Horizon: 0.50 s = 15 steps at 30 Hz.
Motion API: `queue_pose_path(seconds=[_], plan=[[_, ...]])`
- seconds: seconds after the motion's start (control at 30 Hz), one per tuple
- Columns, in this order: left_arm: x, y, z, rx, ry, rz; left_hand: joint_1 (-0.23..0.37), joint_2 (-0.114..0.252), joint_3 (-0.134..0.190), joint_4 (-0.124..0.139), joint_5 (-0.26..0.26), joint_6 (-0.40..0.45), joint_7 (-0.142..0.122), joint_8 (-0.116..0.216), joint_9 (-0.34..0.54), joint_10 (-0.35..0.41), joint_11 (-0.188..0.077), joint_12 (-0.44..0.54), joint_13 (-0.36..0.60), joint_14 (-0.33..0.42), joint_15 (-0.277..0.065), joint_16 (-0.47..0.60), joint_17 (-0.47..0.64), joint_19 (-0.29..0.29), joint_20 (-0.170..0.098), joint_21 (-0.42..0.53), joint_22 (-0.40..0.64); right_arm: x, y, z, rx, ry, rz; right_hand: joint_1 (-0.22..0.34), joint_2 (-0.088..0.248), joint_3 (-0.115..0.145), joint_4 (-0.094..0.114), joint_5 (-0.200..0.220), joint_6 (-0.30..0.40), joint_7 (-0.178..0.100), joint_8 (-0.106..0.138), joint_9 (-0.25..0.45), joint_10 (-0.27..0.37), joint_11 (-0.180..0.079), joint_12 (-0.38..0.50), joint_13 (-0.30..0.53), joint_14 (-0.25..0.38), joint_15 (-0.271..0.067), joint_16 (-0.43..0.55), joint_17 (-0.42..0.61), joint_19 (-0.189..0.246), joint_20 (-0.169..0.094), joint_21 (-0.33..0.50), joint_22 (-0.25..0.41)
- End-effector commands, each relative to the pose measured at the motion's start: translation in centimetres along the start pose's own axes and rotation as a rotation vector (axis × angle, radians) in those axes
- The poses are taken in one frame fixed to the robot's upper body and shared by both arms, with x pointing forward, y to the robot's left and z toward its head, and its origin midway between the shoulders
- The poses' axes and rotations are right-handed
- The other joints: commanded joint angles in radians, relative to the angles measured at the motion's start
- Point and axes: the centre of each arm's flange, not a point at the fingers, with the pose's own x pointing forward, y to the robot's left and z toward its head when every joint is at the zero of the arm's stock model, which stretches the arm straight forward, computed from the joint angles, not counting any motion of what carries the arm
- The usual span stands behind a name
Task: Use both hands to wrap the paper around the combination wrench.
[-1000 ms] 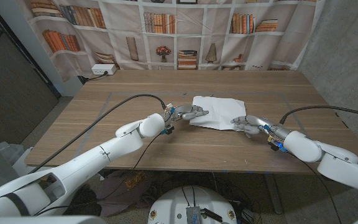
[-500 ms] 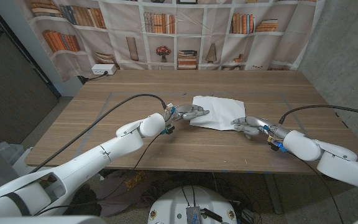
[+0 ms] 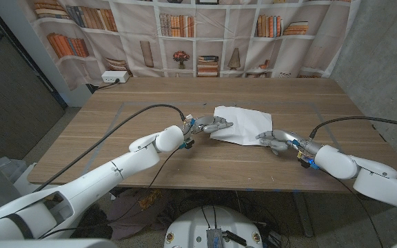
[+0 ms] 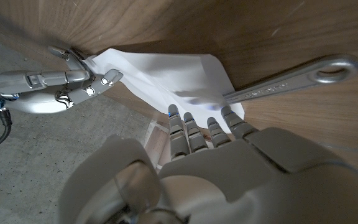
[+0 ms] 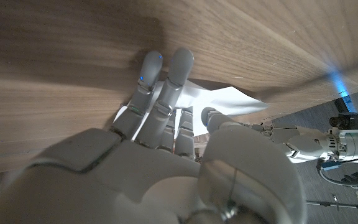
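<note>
Wood-grain planks of the table (image 3: 116, 131) fill the middle of the head view, and near its centre the silver-grey left hand (image 3: 209, 125) lays its fingertips on the near-left edge of the creased white paper (image 3: 240, 124). At centre right, the right hand (image 3: 274, 139) pinches the sheet's right corner. Seen from the left wrist, the steel combination wrench (image 4: 291, 81) pokes its smooth ring end from under the paper. Beyond, a printed bookshelf backdrop (image 3: 205, 34) hangs across the frame's top
</note>
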Motion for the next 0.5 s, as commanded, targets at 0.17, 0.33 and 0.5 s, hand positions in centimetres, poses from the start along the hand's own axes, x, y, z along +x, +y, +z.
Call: queue_pose_path(seconds=[0.17,0.33,0.5], plan=[[-0.3,-0.1,0.0,-0.003,-0.006,-0.001,-0.006,-0.002,-0.004,0.0,0.007,0.002,0.002,-0.005,0.002,0.006,-0.005,0.0,0.001,0.011,-0.06,-0.002,0.003,0.005,0.002,-0.002,0.0,-0.4,0.4,0.4,0.013,-0.01,-0.008,-0.008,0.003,-0.005,0.0,-0.004,0.009,-0.008,0.007,0.004,0.012,-0.008,0.006,0.0,-0.003,-0.039,0.007,0.003,-0.007,-0.158,0.009,-0.003],[-0.3,-0.2,0.0,-0.005,-0.008,0.0,-0.007,-0.002,-0.004,0.0,0.008,0.001,0.002,-0.006,0.001,0.007,-0.005,0.0,0.001,0.011,-0.06,-0.002,0.003,0.004,0.003,-0.003,0.0,-0.7,0.3,0.6,0.017,-0.013,-0.033,-0.009,0.003,-0.004,0.0,-0.004,0.012,-0.011,0.007,0.004,0.011,-0.012,0.005,0.0,-0.003,-0.039,0.009,0.002,-0.008,-0.158,0.011,-0.005],[-0.1,-0.2,-0.2,-0.022,-0.02,-0.007,-0.009,-0.002,-0.004,0.0,0.008,0.002,0.001,-0.007,0.001,0.007,-0.004,-0.001,0.001,0.011,-0.06,-0.002,0.003,0.004,0.002,-0.003,0.0,-1.9,-0.7,0.7,0.047,-0.013,-0.098,-0.012,-0.002,-0.003,-0.004,-0.005,0.005,-0.044,0.005,0.006,0.053,-0.036,0.02,0.002,-0.01,-0.039,0.014,-0.007,-0.008,-0.16,0.024,-0.013]])
